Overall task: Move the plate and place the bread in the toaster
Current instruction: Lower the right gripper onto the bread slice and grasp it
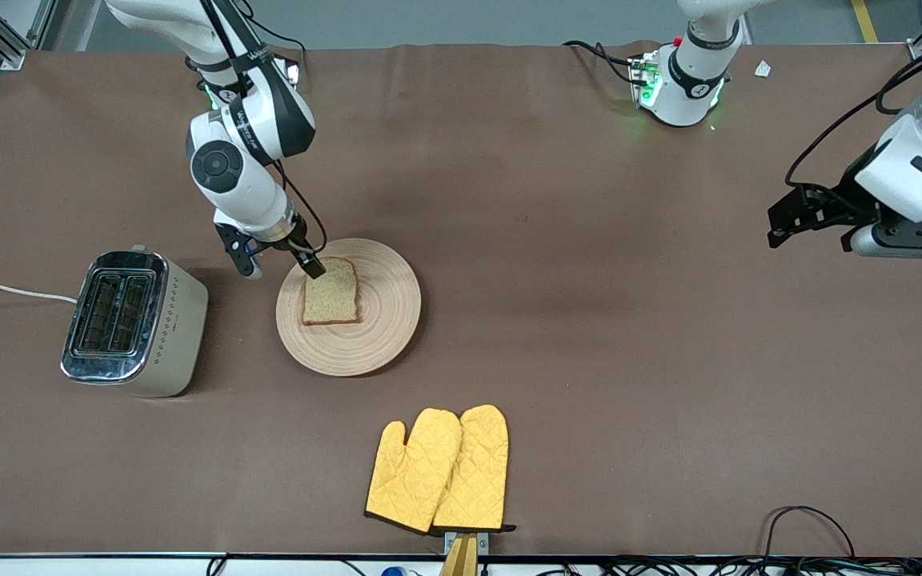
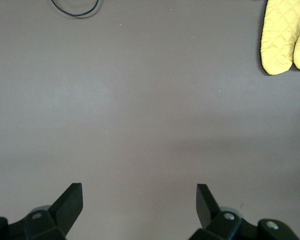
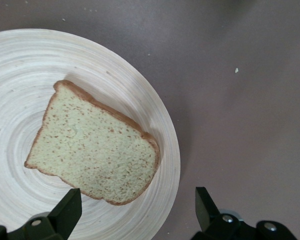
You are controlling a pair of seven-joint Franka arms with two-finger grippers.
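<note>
The light-wood plate (image 1: 373, 320) lies on the brown table beside the toaster (image 1: 134, 322), toward the right arm's end. The bread slice (image 1: 331, 291) lies flat on the plate; it also shows in the right wrist view (image 3: 95, 147) on the plate (image 3: 150, 120). My right gripper (image 1: 278, 266) is open and empty, low over the plate's rim on the side farther from the front camera, one finger over the bread's corner. My left gripper (image 1: 789, 216) is open and empty, held up over bare table at the left arm's end, waiting.
A pair of yellow oven mitts (image 1: 441, 472) lies near the table's front edge; they show in the left wrist view (image 2: 287, 35). The toaster's white cord (image 1: 5, 291) runs off toward the table's end. A black cable (image 1: 809, 524) loops at the front corner.
</note>
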